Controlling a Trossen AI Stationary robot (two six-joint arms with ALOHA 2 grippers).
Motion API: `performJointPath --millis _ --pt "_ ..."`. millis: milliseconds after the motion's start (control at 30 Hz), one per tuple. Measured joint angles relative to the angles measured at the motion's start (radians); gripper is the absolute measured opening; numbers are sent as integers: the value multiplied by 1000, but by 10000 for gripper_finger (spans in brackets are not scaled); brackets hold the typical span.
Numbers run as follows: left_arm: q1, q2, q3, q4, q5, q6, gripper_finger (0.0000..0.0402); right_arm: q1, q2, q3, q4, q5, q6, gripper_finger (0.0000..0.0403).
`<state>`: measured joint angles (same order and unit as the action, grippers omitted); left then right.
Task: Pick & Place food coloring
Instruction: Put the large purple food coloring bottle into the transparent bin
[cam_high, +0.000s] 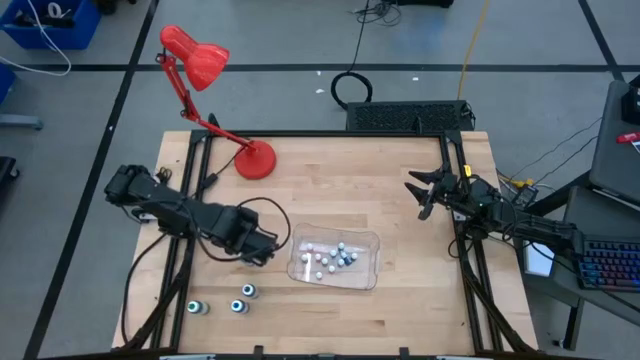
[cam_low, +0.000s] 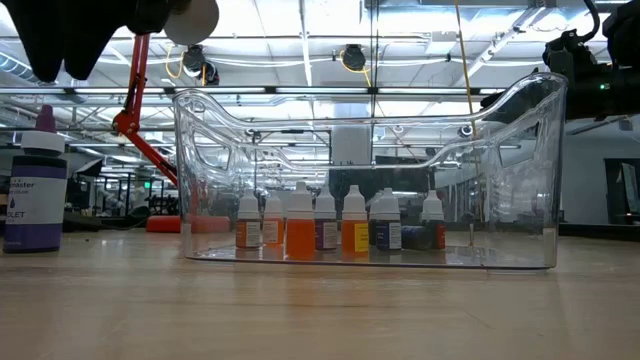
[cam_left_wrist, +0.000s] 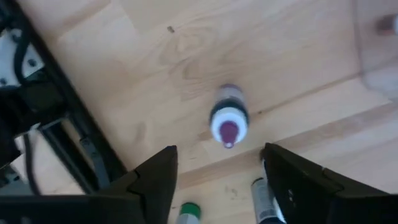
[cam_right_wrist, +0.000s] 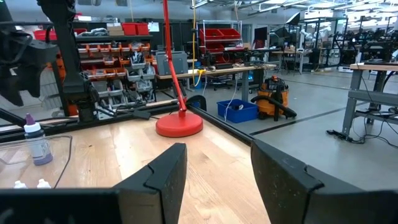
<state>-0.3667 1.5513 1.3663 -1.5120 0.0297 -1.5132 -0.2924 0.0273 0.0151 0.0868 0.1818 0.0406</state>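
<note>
Several tiny white-capped food coloring bottles (cam_low: 315, 222) stand upright in a clear plastic tray (cam_high: 370, 243) at the table's middle. Four larger bottles stand on the wood toward the near left: a violet-tipped one (cam_left_wrist: 229, 121), hidden under my left gripper in the high view (cam_high: 248, 291), a green-capped one (cam_high: 197, 307), a blue-topped one (cam_high: 240, 306) and one more. My left gripper (cam_left_wrist: 217, 162) hovers open above the table, pointing down, just short of the violet-tipped bottle and touching nothing. My right gripper (cam_high: 425, 195) waits open at the table's right side, pointing level.
A red desk lamp (cam_high: 255, 160) stands at the far left of the table, its arm leaning up and left. Black frame rails run along the left (cam_high: 185, 200) and right (cam_high: 460, 200) edges. Bare wood lies between the tray and my right gripper.
</note>
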Motion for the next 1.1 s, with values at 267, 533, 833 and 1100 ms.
performJointPath --millis 267,533,833,1100 --pt "-68 0 -51 122 -58 -28 279 0 0 0 0 0 0 167" --pt "-89 0 -194 215 -52 -58 280 0 0 0 0 0 0 167" --pt "-90 0 -318 355 -3 -28 280 0 0 0 0 0 0 167" --pt "-91 0 -274 343 -60 54 280 0 0 0 0 0 0 167"
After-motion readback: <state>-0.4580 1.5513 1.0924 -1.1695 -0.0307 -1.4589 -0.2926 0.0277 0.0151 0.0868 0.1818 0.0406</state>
